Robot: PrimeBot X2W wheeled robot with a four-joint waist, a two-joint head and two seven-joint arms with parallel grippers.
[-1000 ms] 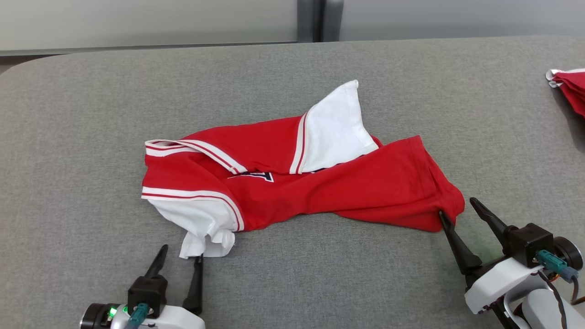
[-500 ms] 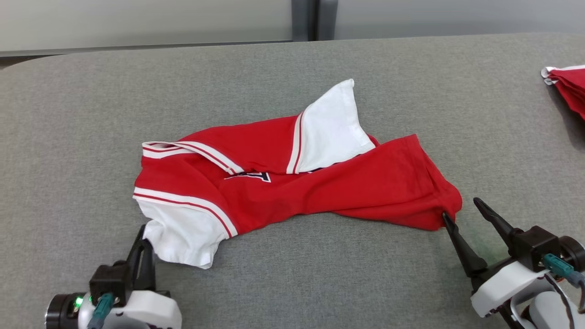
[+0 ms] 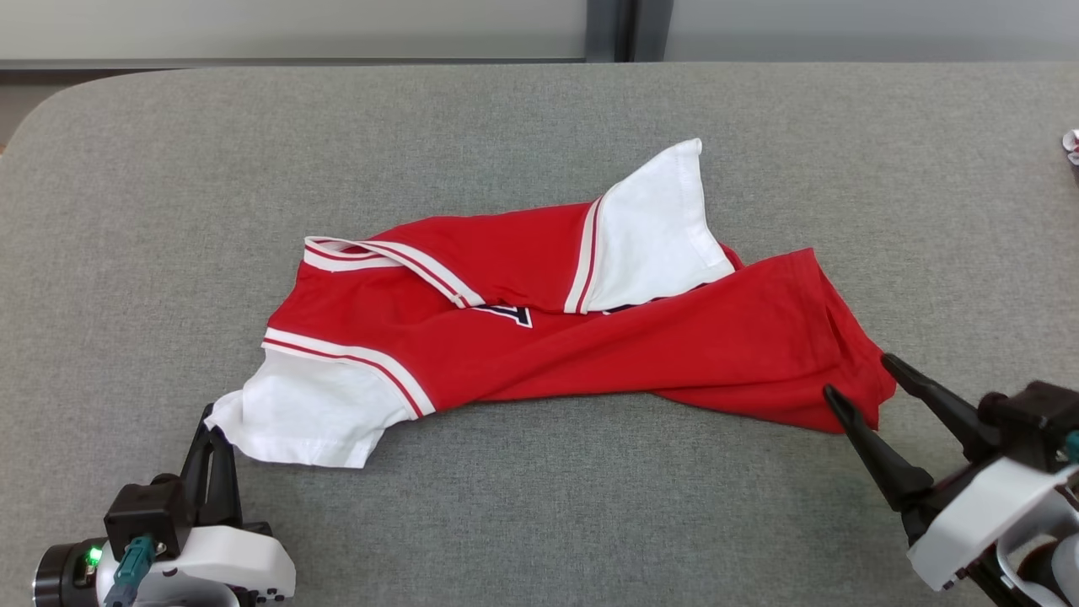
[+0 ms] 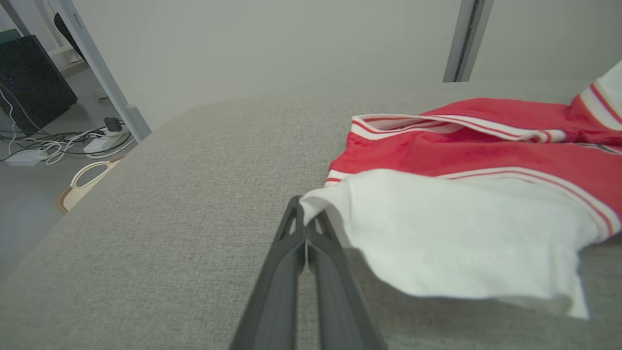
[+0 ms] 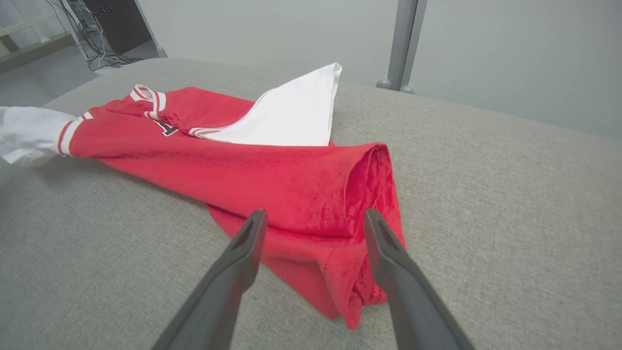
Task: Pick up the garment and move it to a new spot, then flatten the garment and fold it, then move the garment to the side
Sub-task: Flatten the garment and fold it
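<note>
My left pincer (image 3: pixel 215 424) is closed tight on the corner of the near white sleeve (image 3: pixel 303 413). In the left wrist view the two fingers meet with no gap and the white cuff corner sits right at their tips (image 4: pixel 303 216). That sleeve is drawn out toward the near left and hangs slightly off the table (image 3: pixel 539 523) where it is held.

My right pincer (image 3: pixel 860 377) is wide open and holds nothing. Its fingers stand either side of the red hem end on the garment's right. In the right wrist view the bunched hem lies between the tips (image 5: pixel 315 214). I cannot tell whether either finger touches the cloth.

The garment (image 3: pixel 590 337) is a red shirt with white sleeves and red-and-white striped trim. It lies crumpled across the middle of the table, collar to the left and hem to the right. The far sleeve (image 3: pixel 657 228) is flipped up toward the far side.

A dark, white-edged letter (image 3: pixel 510 314) peeks from under a fold on the chest, with too little showing for me to read it.

There is bare grey table on every side of the shirt, with a broad strip along the near side between my two pincers. The table's rounded far-left corner (image 3: pixel 50 110) is well apart from the cloth, and the far edge meets a pale wall.
</note>
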